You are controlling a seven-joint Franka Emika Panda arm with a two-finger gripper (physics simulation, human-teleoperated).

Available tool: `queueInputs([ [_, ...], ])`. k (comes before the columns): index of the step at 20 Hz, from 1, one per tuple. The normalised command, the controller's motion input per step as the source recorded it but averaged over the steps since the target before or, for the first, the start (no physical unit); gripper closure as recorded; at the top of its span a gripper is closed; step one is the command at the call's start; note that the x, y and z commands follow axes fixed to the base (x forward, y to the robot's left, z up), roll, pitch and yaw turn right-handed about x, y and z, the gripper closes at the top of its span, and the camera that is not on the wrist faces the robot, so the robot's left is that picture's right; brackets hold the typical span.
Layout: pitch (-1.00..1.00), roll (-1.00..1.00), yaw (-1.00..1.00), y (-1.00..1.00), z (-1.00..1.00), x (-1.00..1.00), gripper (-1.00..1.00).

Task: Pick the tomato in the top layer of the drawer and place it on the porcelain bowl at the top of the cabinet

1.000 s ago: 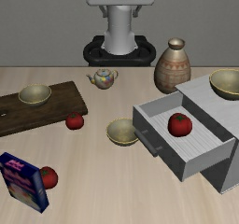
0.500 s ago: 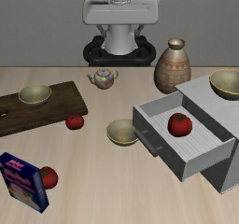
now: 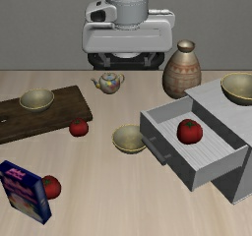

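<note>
Lowered since the earlier frame, the hand (image 3: pixel 129 35) hangs at the far side; its opening cannot be told. A misaligned descent could strike the open grey drawer (image 3: pixel 202 166) wall beside the round red tomato (image 3: pixel 190 132).

The tabletop (image 3: pixel 108 186) looked like pale matt wood with faint grain, and the board (image 3: pixel 54 113) like darker brown wood, also matt. The cabinet (image 3: pixel 219 110) and its drawer (image 3: pixel 160 147) appeared as grey matt panels with fine ribbing; the tomato (image 3: pixel 190 132) was smooth red with a slight sheen, and the porcelain bowl (image 3: pixel 239 88) cream and smooth. The jar (image 3: pixel 182 71) showed a brown, earthenware-like banded surface, the box (image 3: pixel 25 191) printed card, and the arm (image 3: pixel 126 14) a smooth white shell with soft highlights.
</note>
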Motion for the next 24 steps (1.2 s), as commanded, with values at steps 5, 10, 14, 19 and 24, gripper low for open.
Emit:
queueInputs([
  [5,0.00,0.00,0.00,0.00,0.00,1.00,-1.00],
  [10,0.00,0.00,0.00,0.60,0.00,0.40,-1.00],
  [14,0.00,0.00,0.00,1.00,0.00,0.00,-1.00],
  [19,0.00,0.00,-0.04,0.80,0.00,0.00,-1.00],
  [24,0.00,0.00,-0.45,0.00,0.00,0.00,-1.00],
])
